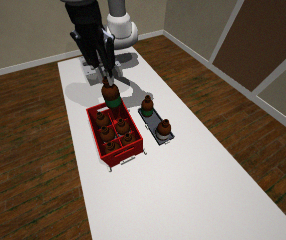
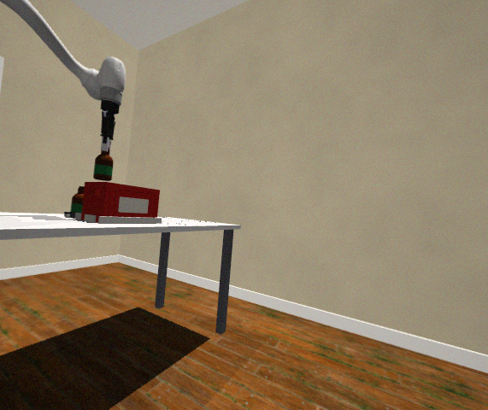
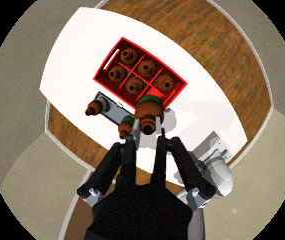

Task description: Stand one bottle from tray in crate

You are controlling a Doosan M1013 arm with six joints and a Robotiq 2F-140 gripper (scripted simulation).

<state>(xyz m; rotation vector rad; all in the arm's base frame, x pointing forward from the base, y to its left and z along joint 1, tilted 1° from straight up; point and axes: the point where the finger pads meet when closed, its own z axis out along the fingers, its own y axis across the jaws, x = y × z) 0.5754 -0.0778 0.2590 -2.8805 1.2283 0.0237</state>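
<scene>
- I see bright, even light from above; the arm casts soft grey shadows on the white table (image 1: pixel 189 180).
- My wrist view is a fisheye circle, black-cornered, edges bent.
- Slightly soft throughout.
</scene>
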